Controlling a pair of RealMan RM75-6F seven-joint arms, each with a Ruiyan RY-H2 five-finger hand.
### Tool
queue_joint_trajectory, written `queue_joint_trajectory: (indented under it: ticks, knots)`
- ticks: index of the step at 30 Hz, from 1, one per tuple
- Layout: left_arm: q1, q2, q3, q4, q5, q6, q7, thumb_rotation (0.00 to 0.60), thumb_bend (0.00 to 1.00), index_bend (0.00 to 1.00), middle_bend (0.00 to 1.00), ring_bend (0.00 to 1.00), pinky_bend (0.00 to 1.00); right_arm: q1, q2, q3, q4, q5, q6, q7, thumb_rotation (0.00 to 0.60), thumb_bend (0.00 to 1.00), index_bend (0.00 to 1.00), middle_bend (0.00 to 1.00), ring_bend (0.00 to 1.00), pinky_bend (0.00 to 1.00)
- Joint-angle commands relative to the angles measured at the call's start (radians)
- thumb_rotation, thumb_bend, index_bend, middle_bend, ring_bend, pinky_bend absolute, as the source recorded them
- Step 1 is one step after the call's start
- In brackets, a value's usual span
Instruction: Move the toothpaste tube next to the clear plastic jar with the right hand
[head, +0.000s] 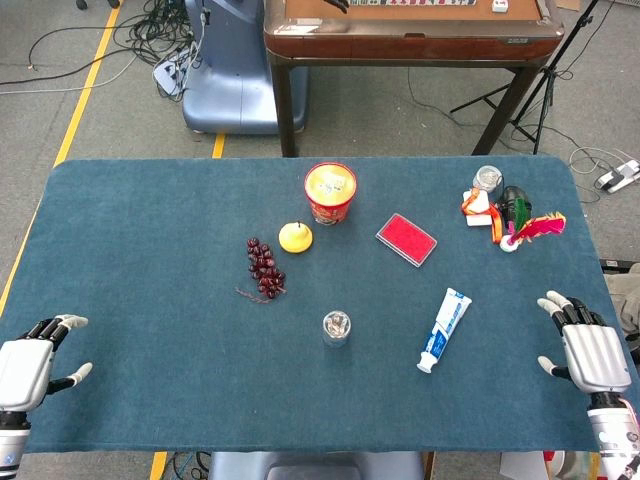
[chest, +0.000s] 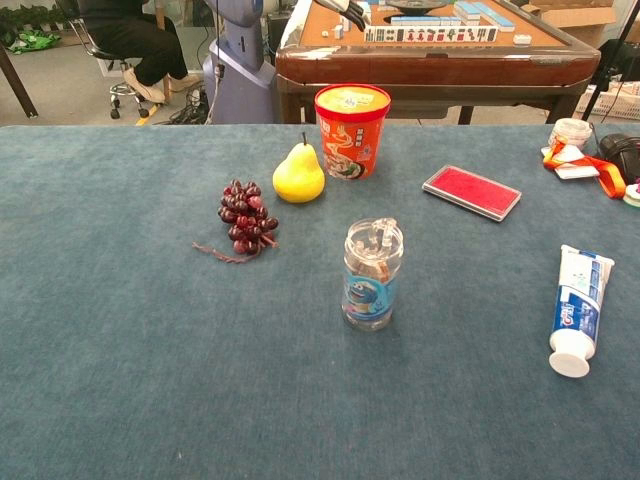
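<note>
Beside toothpaste tube (head: 445, 329), right hand (head: 588, 350) (cropped).

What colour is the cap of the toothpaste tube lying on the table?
White; the toothpaste tube's cap shows best in the chest view.

Both views look bright and evenly lit to me, soft overhead light, no hard glare; shadows are faint, just small soft patches under the clear plastic jar (chest: 372, 274) and pear (chest: 298, 176); focus is sharp near to far; head view bends the table (head: 150, 300) edges a bit at the far corners; colours clean, no motion blur.
</note>
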Motion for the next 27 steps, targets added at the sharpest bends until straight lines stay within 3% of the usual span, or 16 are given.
queue_joint_trajectory:
  ticks: [1,4,7,10,12,15,17,27]
  knots:
    - [-0.003,0.0,-0.005,-0.003,-0.006,-0.004,-0.001,0.6,0.04,0.32,0.33,0.34,0.54,0.002,-0.008,0.001,0.013,-0.009,0.006,0.005,0.6,0.0,0.29,0.23,0.15,0.3]
    - [-0.003,0.001,-0.003,-0.003,-0.012,-0.01,-0.006,0.6,0.04,0.32,0.34,0.35,0.54,-0.001,-0.025,0.007,0.037,-0.024,0.032,0.015,0.6,0.0,0.32,0.27,0.2,0.31]
    - [-0.006,0.006,0.001,-0.004,-0.015,-0.022,-0.004,0.6,0.04,0.32,0.34,0.35,0.54,-0.004,-0.042,0.008,0.061,-0.039,0.053,0.005,0.6,0.0,0.42,0.42,0.35,0.48]
    - [-0.005,0.007,0.003,-0.009,-0.009,-0.018,-0.006,0.6,0.04,0.32,0.34,0.35,0.54,-0.002,-0.062,0.001,0.071,-0.059,0.061,-0.022,0.6,0.0,0.66,0.71,0.64,0.77]
    - [-0.003,0.009,0.004,-0.01,-0.009,-0.018,-0.009,0.6,0.04,0.32,0.34,0.35,0.54,0.005,-0.081,-0.006,0.083,-0.067,0.051,-0.046,0.6,0.0,0.84,0.86,0.79,0.9]
    - [-0.002,0.014,0.005,-0.015,-0.01,-0.018,-0.014,0.6,0.04,0.32,0.34,0.35,0.54,0.019,-0.11,-0.012,0.098,-0.067,0.024,-0.072,0.6,0.0,0.99,0.99,0.96,1.0]
    - [0.0,0.017,0.004,-0.019,-0.007,-0.012,-0.019,0.6,0.04,0.32,0.34,0.35,0.54,0.031,-0.14,-0.013,0.12,-0.071,0.006,-0.085,0.6,0.0,1.0,1.0,1.0,1.0]
    - [0.002,0.033,0.002,-0.028,-0.025,-0.021,-0.037,0.6,0.04,0.33,0.34,0.35,0.54,0.108,-0.254,0.002,0.249,-0.061,-0.099,-0.102,0.6,0.0,1.0,1.0,1.0,1.0]
